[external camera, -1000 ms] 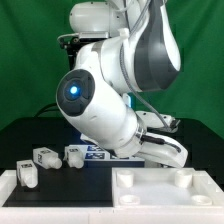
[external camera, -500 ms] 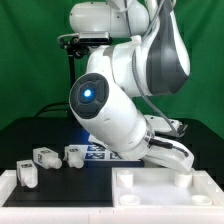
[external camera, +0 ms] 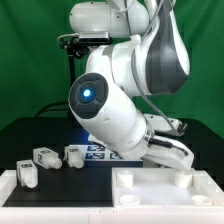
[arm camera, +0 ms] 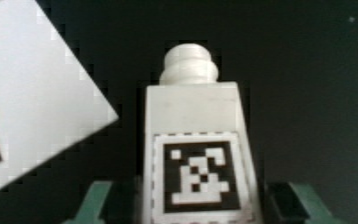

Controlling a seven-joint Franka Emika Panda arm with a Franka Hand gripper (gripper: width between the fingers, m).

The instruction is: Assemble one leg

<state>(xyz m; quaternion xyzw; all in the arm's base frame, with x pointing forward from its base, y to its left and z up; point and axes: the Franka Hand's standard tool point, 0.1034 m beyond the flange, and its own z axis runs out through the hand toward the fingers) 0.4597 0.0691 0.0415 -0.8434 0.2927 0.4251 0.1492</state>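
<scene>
In the wrist view a white leg (arm camera: 197, 130) with a black-and-white tag lies lengthwise between my fingers, its rounded screw tip pointing away. My gripper (arm camera: 194, 203) sits low around its near end. The fingers (arm camera: 101, 203) are closed on the leg from either side, holding it. In the exterior view the gripper (external camera: 170, 150) is low at the right, just behind the tabletop panel (external camera: 150, 187), and the leg there is hidden. Three more legs (external camera: 45, 158) lie at the left.
The marker board (external camera: 97, 152) lies behind the middle of the table. A flat white surface (arm camera: 25, 90) lies close beside the leg in the wrist view. A white ledge (external camera: 12, 192) runs along the front left. The arm's bulk hides the table's centre.
Between one second and half a second ago the arm swung and its elbow shifted to the exterior view's right. Since then the fingers have closed on the leg.
</scene>
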